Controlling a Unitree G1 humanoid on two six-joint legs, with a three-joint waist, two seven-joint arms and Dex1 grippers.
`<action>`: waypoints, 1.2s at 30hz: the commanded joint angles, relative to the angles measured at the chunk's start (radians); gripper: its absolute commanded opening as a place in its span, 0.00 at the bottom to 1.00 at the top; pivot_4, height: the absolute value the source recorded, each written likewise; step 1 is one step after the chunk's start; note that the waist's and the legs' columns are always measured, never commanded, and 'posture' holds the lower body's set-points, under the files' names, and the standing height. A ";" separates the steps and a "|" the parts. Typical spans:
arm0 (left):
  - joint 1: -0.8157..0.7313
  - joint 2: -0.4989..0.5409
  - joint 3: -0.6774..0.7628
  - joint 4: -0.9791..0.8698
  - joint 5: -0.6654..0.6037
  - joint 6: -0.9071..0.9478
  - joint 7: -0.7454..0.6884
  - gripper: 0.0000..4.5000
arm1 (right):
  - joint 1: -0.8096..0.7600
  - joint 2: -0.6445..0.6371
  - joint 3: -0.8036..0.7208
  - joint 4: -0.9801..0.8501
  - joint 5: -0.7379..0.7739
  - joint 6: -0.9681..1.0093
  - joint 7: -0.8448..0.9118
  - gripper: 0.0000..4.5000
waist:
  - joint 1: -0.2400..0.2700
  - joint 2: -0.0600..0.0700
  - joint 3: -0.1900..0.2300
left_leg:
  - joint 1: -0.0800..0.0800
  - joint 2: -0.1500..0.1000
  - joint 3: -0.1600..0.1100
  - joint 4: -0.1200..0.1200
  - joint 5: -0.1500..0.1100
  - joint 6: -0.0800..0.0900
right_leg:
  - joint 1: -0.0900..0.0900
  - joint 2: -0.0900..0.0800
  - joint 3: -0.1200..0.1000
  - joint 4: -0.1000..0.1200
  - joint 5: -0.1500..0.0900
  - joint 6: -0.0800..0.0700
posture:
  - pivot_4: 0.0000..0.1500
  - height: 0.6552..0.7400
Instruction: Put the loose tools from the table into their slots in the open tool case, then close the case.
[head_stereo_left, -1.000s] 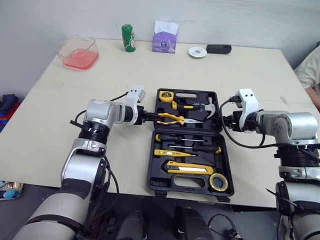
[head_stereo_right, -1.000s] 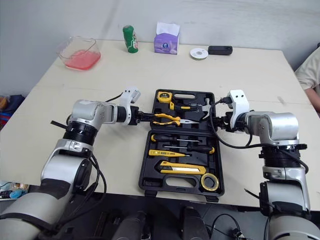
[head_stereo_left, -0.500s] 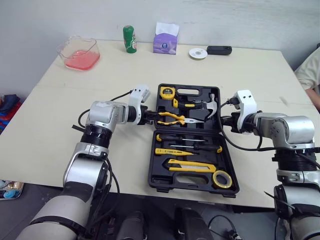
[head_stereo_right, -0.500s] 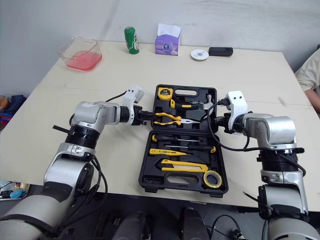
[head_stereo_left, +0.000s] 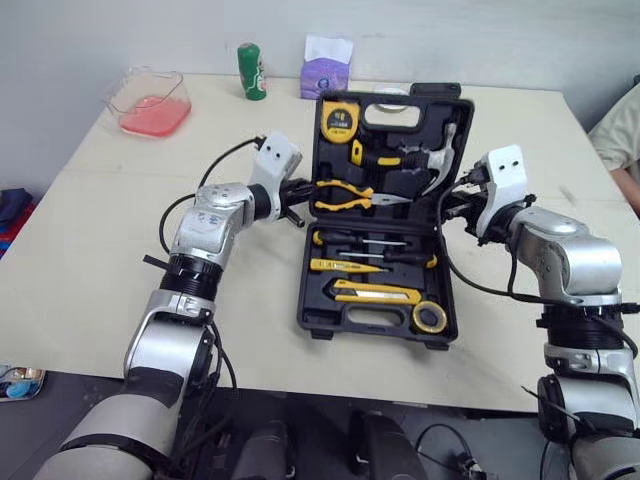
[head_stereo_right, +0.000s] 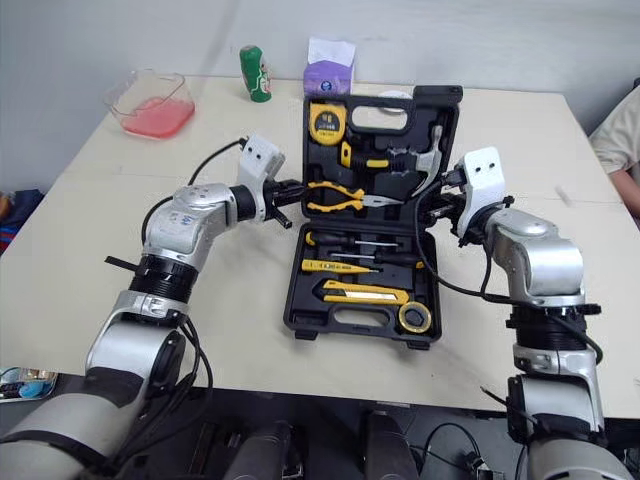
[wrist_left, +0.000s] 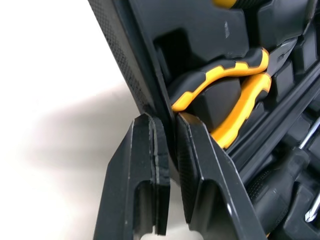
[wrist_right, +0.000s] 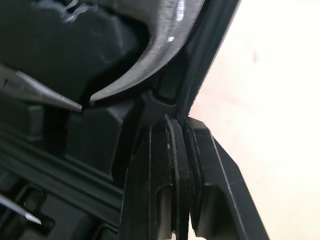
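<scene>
The black tool case (head_stereo_left: 318, 318) lies open at the table's middle, with its lid (head_stereo_left: 395, 140) tilted up off the table. The lid holds a yellow tape measure (head_stereo_left: 339, 118), pliers (head_stereo_left: 350, 194) and a hammer (head_stereo_left: 425, 165). Screwdrivers (head_stereo_left: 370, 243), a utility knife (head_stereo_left: 375, 291) and a tape roll (head_stereo_left: 430, 317) sit in the base. My left gripper (head_stereo_left: 300, 198) is shut on the lid's left edge (wrist_left: 162, 115), beside the pliers' handles (wrist_left: 235, 100). My right gripper (head_stereo_left: 452, 205) is shut on the lid's right edge (wrist_right: 200, 65), close to the hammer claw (wrist_right: 150, 65).
At the table's far side stand a clear container of pink stuff (head_stereo_left: 148, 102), a green can (head_stereo_left: 250, 72) and a purple tissue pack (head_stereo_left: 326, 70). A person's sleeve (head_stereo_left: 622, 135) shows at the right edge. Bare tabletop lies to both sides of the case.
Both grippers have risen with the lid's edges, swinging the lid from flat on the table to a steep tilt. The camera has also shifted a little.
</scene>
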 joint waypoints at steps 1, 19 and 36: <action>0.062 0.009 -0.032 -0.077 0.047 -0.203 -0.012 0.00 | 0.098 -0.048 0.073 -0.109 -0.124 -0.363 0.056 0.00 | 0.001 0.000 0.000 | 0.000 0.000 0.001 0.000 0.000 0.000 | 0.000 0.000 0.000 0.000 0.000 0.000 | 1.00 1.00; 0.915 0.573 0.473 -0.910 -0.532 0.355 -0.455 1.00 | 1.056 -0.465 -0.468 -0.709 0.387 -0.551 0.572 0.59 | -0.030 -0.003 0.003 | 0.018 0.012 -0.003 -0.006 -0.005 -0.005 | 0.020 0.004 0.002 -0.008 -0.003 -0.006 | 1.00 1.00; 0.743 0.593 0.412 -0.651 -0.498 0.338 -0.372 0.94 | 1.114 -0.380 -0.452 -0.778 0.530 -0.197 0.525 0.59 | 0.023 -0.003 0.003 | 0.044 0.017 -0.003 -0.019 -0.013 -0.012 | 0.042 0.003 -0.008 -0.014 -0.013 -0.021 | 1.00 1.00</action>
